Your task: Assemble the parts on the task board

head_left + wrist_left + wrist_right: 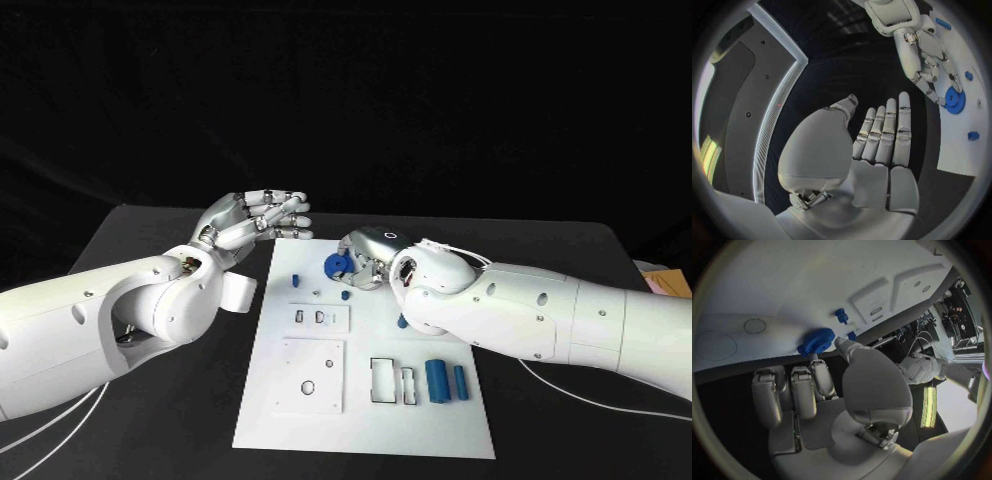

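Note:
The white task board (433,420) lies in the middle of the black table. My right hand (372,256) is over its far end and pinches a blue gear (336,267) between thumb and fingers; the gear (816,341) is just above the board and also appears in the left wrist view (954,100). My left hand (260,218) hovers off the board's far left corner, partly open and holding nothing. Small blue pegs (294,280) (346,294) (400,320) stand on the board near the gear. Two blue cylinders (436,382) (460,382) lie at the near right.
Two raised white plates (319,317) (312,375) with holes sit left of centre on the board. Rectangular slots (382,380) lie beside the cylinders. White cables (577,392) trail over the table under my right arm. A tan object (669,281) lies at the right edge.

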Robot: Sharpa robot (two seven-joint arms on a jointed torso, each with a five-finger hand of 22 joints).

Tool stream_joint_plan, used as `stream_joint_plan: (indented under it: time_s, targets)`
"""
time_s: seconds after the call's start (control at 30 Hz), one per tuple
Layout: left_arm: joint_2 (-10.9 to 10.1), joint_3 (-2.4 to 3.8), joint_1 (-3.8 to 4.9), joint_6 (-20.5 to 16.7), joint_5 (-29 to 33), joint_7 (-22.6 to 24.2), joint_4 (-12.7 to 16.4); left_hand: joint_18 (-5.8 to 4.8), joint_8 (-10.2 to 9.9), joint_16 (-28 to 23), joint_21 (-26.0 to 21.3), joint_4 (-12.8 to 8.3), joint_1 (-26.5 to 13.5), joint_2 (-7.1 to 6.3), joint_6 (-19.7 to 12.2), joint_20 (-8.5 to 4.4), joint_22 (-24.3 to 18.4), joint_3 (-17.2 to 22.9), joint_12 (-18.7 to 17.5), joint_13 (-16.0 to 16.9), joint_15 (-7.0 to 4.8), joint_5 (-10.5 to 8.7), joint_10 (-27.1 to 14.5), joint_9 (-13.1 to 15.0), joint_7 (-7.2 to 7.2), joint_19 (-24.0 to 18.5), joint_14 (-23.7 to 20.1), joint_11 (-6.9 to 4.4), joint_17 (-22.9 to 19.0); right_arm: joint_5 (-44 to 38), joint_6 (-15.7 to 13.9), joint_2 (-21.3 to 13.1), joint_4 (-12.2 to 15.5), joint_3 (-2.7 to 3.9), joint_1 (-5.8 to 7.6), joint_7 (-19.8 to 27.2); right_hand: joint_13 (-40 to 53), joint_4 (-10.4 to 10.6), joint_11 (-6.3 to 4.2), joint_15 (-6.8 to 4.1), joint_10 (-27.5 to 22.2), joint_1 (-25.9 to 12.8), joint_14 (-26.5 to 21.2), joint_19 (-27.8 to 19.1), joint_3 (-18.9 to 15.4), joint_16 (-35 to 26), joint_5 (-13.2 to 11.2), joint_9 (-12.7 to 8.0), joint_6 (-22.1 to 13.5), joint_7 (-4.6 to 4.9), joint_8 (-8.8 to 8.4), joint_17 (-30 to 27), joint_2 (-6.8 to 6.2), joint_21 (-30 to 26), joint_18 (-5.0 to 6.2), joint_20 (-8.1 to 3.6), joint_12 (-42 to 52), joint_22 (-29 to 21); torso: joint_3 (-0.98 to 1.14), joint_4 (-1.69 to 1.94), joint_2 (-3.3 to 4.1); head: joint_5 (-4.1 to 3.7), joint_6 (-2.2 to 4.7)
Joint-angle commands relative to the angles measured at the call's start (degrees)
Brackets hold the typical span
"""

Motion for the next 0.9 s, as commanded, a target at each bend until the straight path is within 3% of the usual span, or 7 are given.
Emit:
stream_joint_plan:
  time_s: [0.03,0.6,0.9]
  targets:
    - [0.08,0.05,0.08,0.20,0.19,0.39,0.05,0.55,-0.30,-0.30,0.27,0.18,-0.40,0.33,-0.34,0.23,-0.08,-0.03,-0.28,-0.03,0.22,0.06,-0.30,-0.08,3.17,-0.01,-0.21,0.09,0.09,0.87,3.60,-0.14,-0.21,-0.30,-0.35,-0.19,1.64,0.39,-0.05,0.17,0.40,-0.55,5.96,5.34,0.14,0.21,0.22,0.02,0.64,-0.03,0.24,14.99,0.30,0.27,-0.74,0.24,0.39,13.72,-0.03,-0.03,-0.04,0.02,-0.08]
    - [0.11,0.05,0.08,0.19,0.19,0.42,-0.10,0.55,-0.30,-0.30,0.27,0.18,-0.40,0.33,-0.34,0.23,-0.08,-0.03,-0.28,-0.03,0.22,0.06,-0.30,-0.08,3.17,-0.01,-0.21,0.09,0.09,0.40,1.24,-1.27,0.64,-0.31,-0.33,0.14,1.92,0.68,-0.50,-0.23,0.71,-0.54,5.99,5.51,0.61,0.24,0.52,-1.36,0.26,-0.51,-0.93,15.10,0.54,0.52,-0.84,-0.12,0.53,14.08,-0.02,0.02,-0.06,0.03,0.19]
    - [-0.01,0.04,0.07,0.24,0.21,0.41,-0.21,0.55,-0.37,-0.33,0.30,0.13,-0.33,0.35,-0.42,0.24,-0.09,-0.04,-0.28,-0.03,0.24,0.06,-0.41,-0.09,3.23,-0.02,-0.21,0.13,0.17,-0.17,-4.37,-3.38,2.68,-0.29,-0.33,0.78,2.05,0.40,-0.56,-0.30,0.85,-0.15,5.99,5.63,0.90,0.24,0.76,-1.76,0.10,-0.53,-1.26,15.10,0.54,0.69,-0.90,-0.20,0.60,14.33,0.06,0.00,-0.02,0.09,0.42]
